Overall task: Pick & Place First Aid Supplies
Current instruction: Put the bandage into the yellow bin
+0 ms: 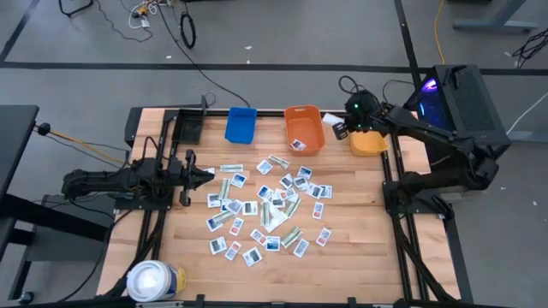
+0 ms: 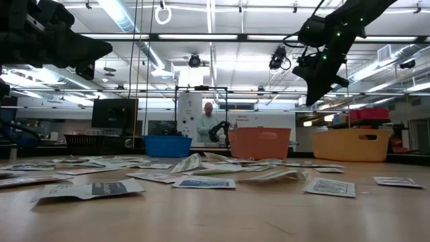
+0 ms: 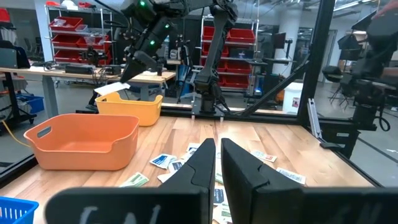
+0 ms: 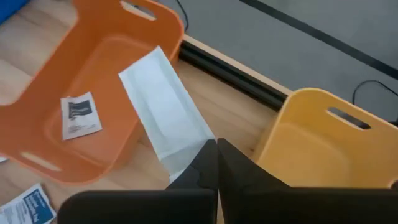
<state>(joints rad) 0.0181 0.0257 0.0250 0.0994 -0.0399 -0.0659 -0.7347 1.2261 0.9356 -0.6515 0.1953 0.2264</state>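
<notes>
My right gripper (image 4: 216, 152) is pinched shut on one end of a long white packet (image 4: 165, 102), which sticks out flat ahead of my fingers (image 4: 200, 168). I hang in the air with it, well above the surface (image 1: 342, 265). Below and to one side of me is the orange bin (image 4: 99, 68), with one small black-print packet (image 4: 81, 116) lying on its floor; to the other side is the yellow bin (image 4: 323, 146). A strip of bare wood shows between the two, right under my fingertips. Farther out, beyond the orange bin, stands the blue bin (image 1: 241, 125). The other supplies (image 1: 270, 208) lie scattered over the middle of the surface, well apart from me. My left gripper (image 3: 215, 163) waits raised at the left edge of that scatter, its fingers nearly together and holding nothing.
</notes>
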